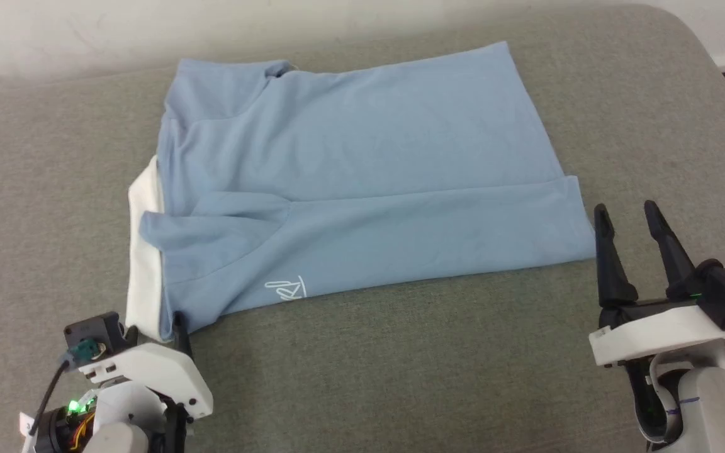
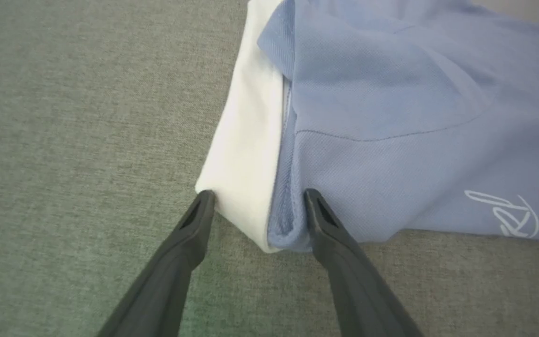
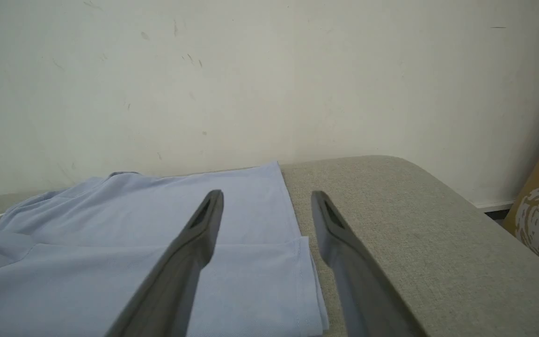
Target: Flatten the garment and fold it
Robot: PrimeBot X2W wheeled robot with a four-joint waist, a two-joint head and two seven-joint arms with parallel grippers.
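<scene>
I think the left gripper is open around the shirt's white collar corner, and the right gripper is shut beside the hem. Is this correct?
Not quite: the right gripper is open, its fingers spread apart, as the right wrist view shows. The left gripper is indeed open around the white collar corner of the shirt.

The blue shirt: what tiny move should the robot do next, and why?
Probably shut the left gripper on the near corner of the shirt: its jaws stand open on either side of the white collar and blue fold. The right gripper is open by the hem.
</scene>
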